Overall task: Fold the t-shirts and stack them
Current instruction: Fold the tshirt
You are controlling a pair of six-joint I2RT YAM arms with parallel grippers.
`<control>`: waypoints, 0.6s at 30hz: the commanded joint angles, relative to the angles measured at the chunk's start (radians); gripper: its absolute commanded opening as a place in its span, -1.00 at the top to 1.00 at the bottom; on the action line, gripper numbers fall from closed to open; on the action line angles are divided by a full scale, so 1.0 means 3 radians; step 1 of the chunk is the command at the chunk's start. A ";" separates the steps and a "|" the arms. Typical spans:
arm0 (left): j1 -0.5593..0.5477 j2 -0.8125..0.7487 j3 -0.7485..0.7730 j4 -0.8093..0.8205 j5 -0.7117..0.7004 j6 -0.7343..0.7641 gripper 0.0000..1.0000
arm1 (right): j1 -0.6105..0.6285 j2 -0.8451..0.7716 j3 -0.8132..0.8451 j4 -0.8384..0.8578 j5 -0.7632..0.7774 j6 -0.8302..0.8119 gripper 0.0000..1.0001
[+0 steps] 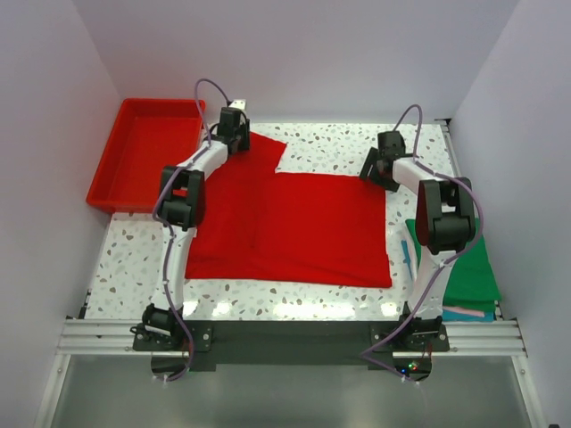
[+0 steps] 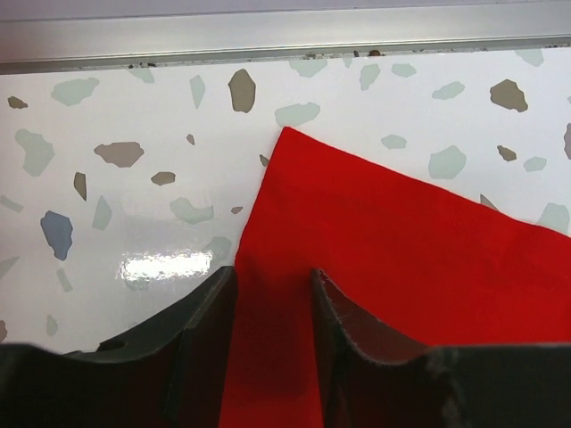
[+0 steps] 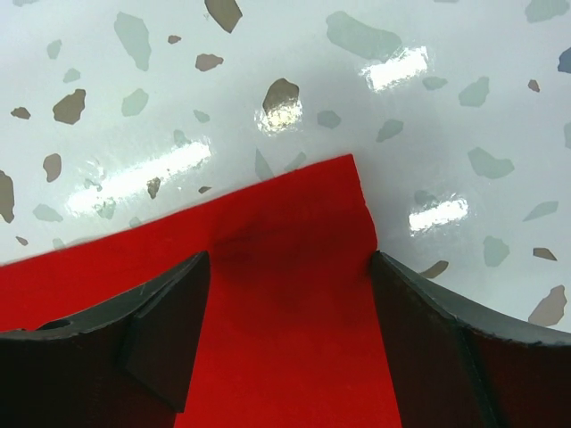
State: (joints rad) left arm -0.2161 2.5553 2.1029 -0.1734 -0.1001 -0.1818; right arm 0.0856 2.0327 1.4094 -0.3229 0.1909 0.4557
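The left gripper (image 1: 236, 132) stands just past the far right corner of the red tray (image 1: 105, 160). Its jaws are apart by a narrow gap. In the left wrist view the two dark fingers (image 2: 201, 339) straddle a strip of red cloth that lies flat and unbunched, so nothing is pinched. The cloth's side edge runs along the inner face of the finger on the left of that view.

The right gripper (image 1: 375, 169) is well apart from the tray, on the far side of the shirt from it. Its jaws are spread wide, and its fingers (image 3: 169, 321) stand either side of a cloth corner without clamping it.

The red t-shirt (image 1: 303, 223) is plain bright red and matte. It lies flat on the speckled white table (image 1: 134, 259), starting just beside the tray and spreading away from it.
- **Outline:** the part nearest the tray reaches farther back and ends in a sharp point (image 2: 285, 134) short of the table's metal rail (image 2: 268, 36). The rest forms a broad rectangle with a stepped far edge.
- **Surface:** a faint straight fold line crosses it from far to near, with a second layer edge along the near hem.
- **Right corner:** it is square, with a small crease and shadow (image 3: 285, 357).

Beyond the shirt, farthest from the tray, a folded green t-shirt (image 1: 473, 267) rests with teal and pink edges showing at its sides.
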 commanded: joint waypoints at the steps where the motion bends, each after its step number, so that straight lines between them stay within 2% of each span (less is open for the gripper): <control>1: 0.0025 0.0016 0.0031 0.0148 0.0073 -0.0100 0.15 | -0.0020 0.0045 0.0165 0.0043 0.0044 0.0051 -0.51; 6: 0.0025 -0.0025 -0.0045 0.0220 0.0073 -0.0125 0.39 | -0.0040 0.0102 0.0287 -0.0028 0.0125 0.0056 -0.51; 14: 0.0030 -0.0086 -0.0153 0.0322 0.0058 -0.0166 0.57 | -0.0050 0.0142 0.0338 -0.0079 0.0258 0.0092 -0.50; 18: 0.0030 -0.0142 -0.0224 0.0409 0.0007 -0.0197 0.64 | -0.0071 0.0199 0.0395 -0.0146 0.0366 0.0143 -0.40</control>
State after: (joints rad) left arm -0.2161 2.5546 2.0628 -0.0891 -0.0914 -0.2192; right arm 0.0761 2.0834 1.4853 -0.3527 0.2436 0.4728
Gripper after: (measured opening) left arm 0.186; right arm 0.718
